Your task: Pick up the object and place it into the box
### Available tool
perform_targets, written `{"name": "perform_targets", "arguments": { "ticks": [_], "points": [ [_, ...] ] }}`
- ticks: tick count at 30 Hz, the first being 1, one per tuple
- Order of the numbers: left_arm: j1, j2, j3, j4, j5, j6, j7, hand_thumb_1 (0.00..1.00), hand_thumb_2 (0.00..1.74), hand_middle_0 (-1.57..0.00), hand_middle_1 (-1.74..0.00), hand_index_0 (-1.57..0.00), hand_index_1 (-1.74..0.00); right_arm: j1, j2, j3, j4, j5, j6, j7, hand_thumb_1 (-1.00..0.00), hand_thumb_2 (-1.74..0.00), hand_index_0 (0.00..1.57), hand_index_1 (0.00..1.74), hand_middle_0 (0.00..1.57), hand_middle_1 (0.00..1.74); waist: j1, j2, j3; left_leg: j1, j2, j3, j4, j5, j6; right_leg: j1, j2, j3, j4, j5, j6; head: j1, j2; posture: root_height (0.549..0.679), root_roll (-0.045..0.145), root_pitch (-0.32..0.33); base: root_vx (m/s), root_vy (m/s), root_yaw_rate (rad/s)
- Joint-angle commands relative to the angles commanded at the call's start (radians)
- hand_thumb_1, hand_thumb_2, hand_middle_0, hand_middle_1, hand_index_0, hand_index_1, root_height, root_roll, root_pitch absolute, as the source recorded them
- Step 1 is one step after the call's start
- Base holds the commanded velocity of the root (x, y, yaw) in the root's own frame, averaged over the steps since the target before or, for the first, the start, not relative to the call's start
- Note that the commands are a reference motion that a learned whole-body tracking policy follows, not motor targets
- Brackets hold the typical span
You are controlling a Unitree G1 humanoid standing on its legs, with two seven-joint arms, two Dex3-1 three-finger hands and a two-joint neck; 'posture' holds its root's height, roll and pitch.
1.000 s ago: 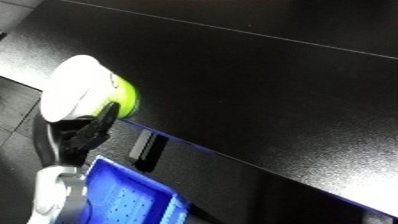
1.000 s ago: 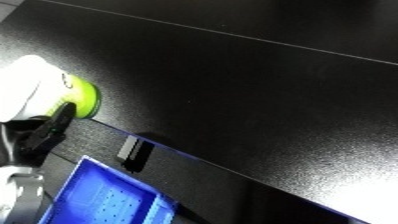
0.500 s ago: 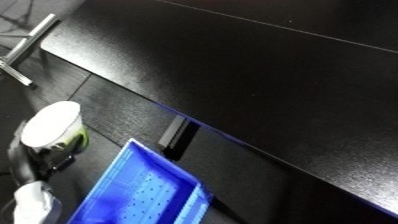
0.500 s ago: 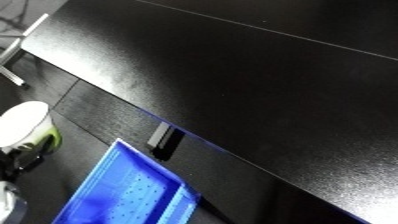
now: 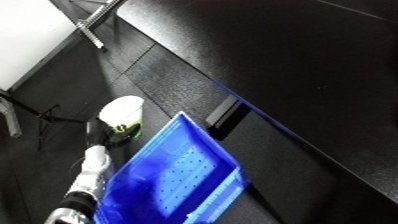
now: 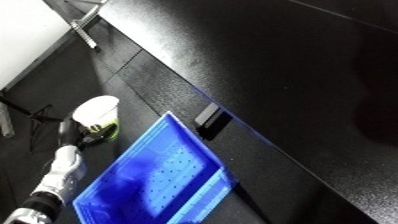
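Note:
My left hand (image 5: 105,136) is shut on a white cup with a yellow-green band (image 5: 122,113); it holds the cup just left of the blue bin (image 5: 173,175), above the dark floor. The bin is open-topped with a dotted floor and sits below the edge of the black table (image 5: 293,60). My white left forearm (image 5: 87,175) rises from the lower left. The right hand shows in neither view.
A small black and white block (image 6: 210,120) sits at the table's edge just above the bin. A metal stand (image 5: 93,22) stands at the top left, by a white floor area (image 5: 27,35). A black tripod stand is on the floor left of the cup.
The camera has swung down and left, so the table now lies at the upper right. The cup in my left hand has come down off the table to beside the bin.

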Motion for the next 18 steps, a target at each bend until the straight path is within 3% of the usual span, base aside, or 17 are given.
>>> {"name": "perform_targets", "arguments": {
  "ticks": [1, 10, 12, 18],
  "points": [
    [-0.008, 0.001, -0.01, 0.03, 0.0, 0.006, -0.019, 0.5, 0.87, -0.79, -0.87, -0.79, -0.87, -0.004, -0.002, 0.002, 0.002, -0.003, 0.0, 0.004, 0.0, 0.0, 0.0, 0.0, 0.0, 0.0, -0.002, -0.001, 0.0, 0.001, 0.001, 0.001, -0.005, 0.001, -0.0011, 0.0, 0.0018, 0.001, -0.004, 0.0, 0.0004, 0.004, 0.004, 0.618, 0.05, -0.058, 0.006, 0.015, -0.018],
    [-0.022, -0.005, -0.038, 0.087, 0.015, 0.011, -0.049, 0.05, 0.09, -0.08, -0.09, -0.08, -0.09, -0.013, -0.006, 0.01, -0.005, -0.002, 0.009, 0.002, 0.0, 0.0, 0.0, 0.0, 0.0, 0.0, -0.007, -0.002, 0.0, 0.002, 0.002, 0.005, -0.024, 0.008, -0.006, 0.0, 0.0082, 0.003, -0.024, 0.005, 0.0012, 0.024, 0.025, 0.62, 0.049, -0.049, -0.007, 0.005, -0.011],
    [-0.023, -0.007, -0.041, 0.094, 0.015, 0.009, -0.056, 0.0, 0.0, 0.0, 0.0, 0.0, 0.0, -0.013, -0.006, 0.01, -0.006, 0.0, 0.01, 0.001, 0.0, 0.0, 0.0, 0.0, 0.0, 0.0, -0.008, -0.002, 0.0, 0.002, 0.001, 0.005, -0.026, 0.008, -0.0064, 0.0, 0.0096, 0.003, -0.027, 0.007, 0.0011, 0.036, 0.026, 0.62, 0.048, -0.047, -0.013, -0.006, -0.008],
    [-0.025, -0.009, -0.046, 0.104, 0.01, -0.001, -0.066, 0.0, 0.0, 0.0, 0.0, 0.0, 0.0, -0.013, -0.006, 0.015, -0.013, 0.01, 0.01, -0.003, 0.0, 0.0, 0.0, 0.0, 0.0, 0.0, -0.01, -0.002, 0.0, 0.004, 0.0, 0.006, -0.031, 0.008, -0.0071, 0.001, 0.0145, 0.004, -0.037, 0.012, 0.0002, 0.067, 0.043, 0.622, 0.046, -0.044, -0.012, -0.005, -0.014]
  ]
}}
